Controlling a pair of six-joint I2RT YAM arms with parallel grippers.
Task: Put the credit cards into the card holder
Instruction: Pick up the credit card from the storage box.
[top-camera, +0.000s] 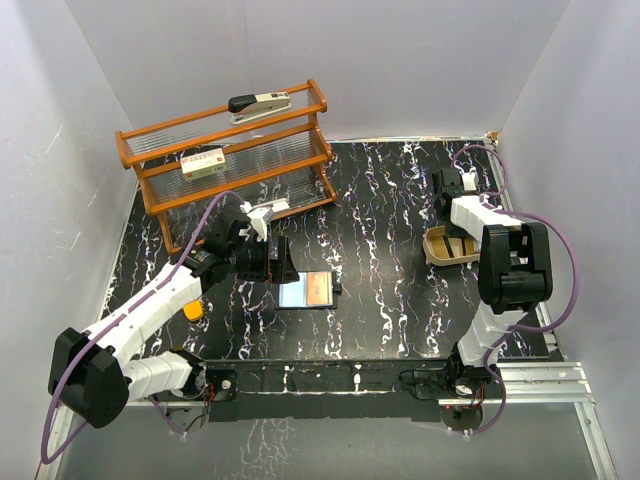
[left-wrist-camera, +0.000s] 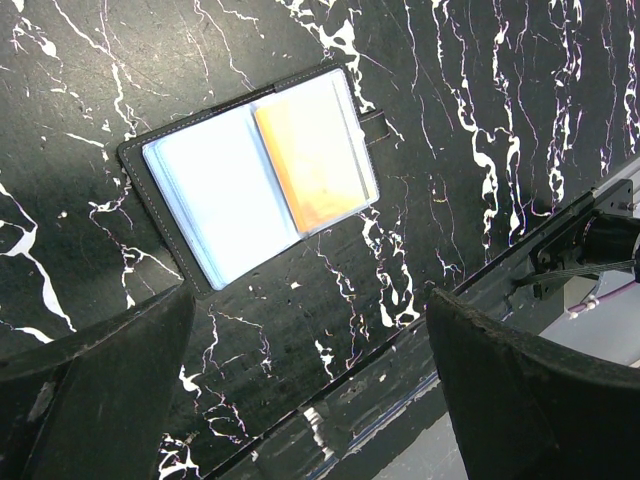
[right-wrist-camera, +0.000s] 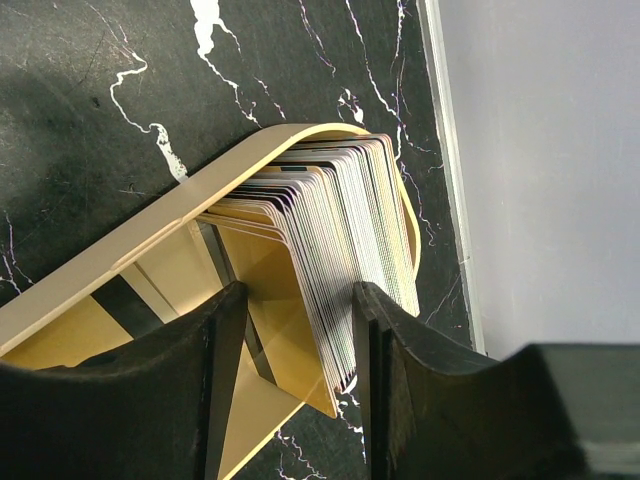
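Your right gripper (right-wrist-camera: 295, 330) jaws straddle the stack of credit cards (right-wrist-camera: 335, 230) standing on edge in the tan tray (right-wrist-camera: 120, 250), not yet clamped. Card count unreadable. Left gripper (left-wrist-camera: 310, 390) jaws are open, empty, one card holder (left-wrist-camera: 250, 170) just ahead, open flat, one orange card (left-wrist-camera: 305, 160) pocketed.

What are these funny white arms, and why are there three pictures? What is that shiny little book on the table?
They are two robot arms bolted to a table. One picture looks down from above; the other two come from cameras on each arm's wrist. The shiny book is a card holder lying open on the black marbled table, with an orange card already inside. The left gripper hangs above it with its jaws wide open, holding nothing. The right gripper reaches into a tan tray, jaws on either side of a stack of cards. At the back, a wooden rack holds a stapler.
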